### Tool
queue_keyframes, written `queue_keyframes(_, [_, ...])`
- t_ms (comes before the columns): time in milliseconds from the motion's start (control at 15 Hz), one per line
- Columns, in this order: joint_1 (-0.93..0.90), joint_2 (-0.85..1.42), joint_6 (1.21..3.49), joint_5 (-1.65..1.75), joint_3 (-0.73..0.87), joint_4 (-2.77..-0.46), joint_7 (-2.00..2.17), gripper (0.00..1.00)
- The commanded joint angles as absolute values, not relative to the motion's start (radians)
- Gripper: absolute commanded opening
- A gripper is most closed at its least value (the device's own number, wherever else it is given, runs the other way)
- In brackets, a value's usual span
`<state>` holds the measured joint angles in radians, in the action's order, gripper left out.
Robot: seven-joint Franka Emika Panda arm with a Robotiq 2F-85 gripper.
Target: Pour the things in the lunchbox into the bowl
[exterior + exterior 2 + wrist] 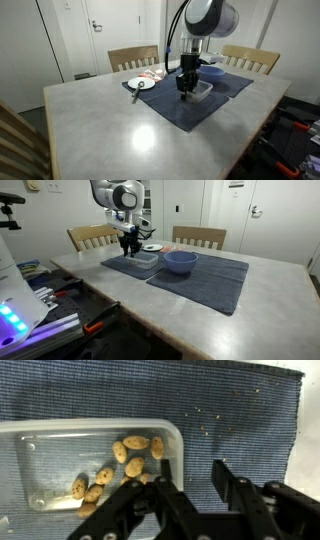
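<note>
The lunchbox (50, 450) is a clear shallow container on a dark blue mat (240, 410), with several brown nut-like pieces (135, 443) at its right end. It also shows in both exterior views (203, 90) (144, 260). My gripper (193, 464) is open and low over the lunchbox's right end wall, with one finger over the inside and one over the mat outside. It shows in both exterior views (186, 88) (130, 250). The blue bowl (180, 261) stands on a second mat right beside the lunchbox.
A white round plate (140, 83) (153, 248) with items on it sits at the mat's edge behind the lunchbox. Two wooden chairs (133, 57) (250, 58) stand at the far side of the grey table. Equipment lies below the table edge (60, 300).
</note>
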<state>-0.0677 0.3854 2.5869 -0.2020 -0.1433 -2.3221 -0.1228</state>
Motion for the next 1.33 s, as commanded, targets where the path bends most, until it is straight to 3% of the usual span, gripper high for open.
queue_keyframes(0, [-0.053, 0.368, 2.584, -0.19, -0.132, -2.339, -0.1, 0.16])
queue_keyframes(200, [-0.03, 0.344, 2.552, -0.202, -0.121, -2.349, -0.1, 0.0])
queue_keyframes(867, [0.02, 0.173, 2.201, -0.118, -0.05, -2.255, -0.2, 0.02])
queue_keyframes(1267, [0.019, 0.169, 2.137, -0.136, -0.057, -2.117, -0.399, 0.02])
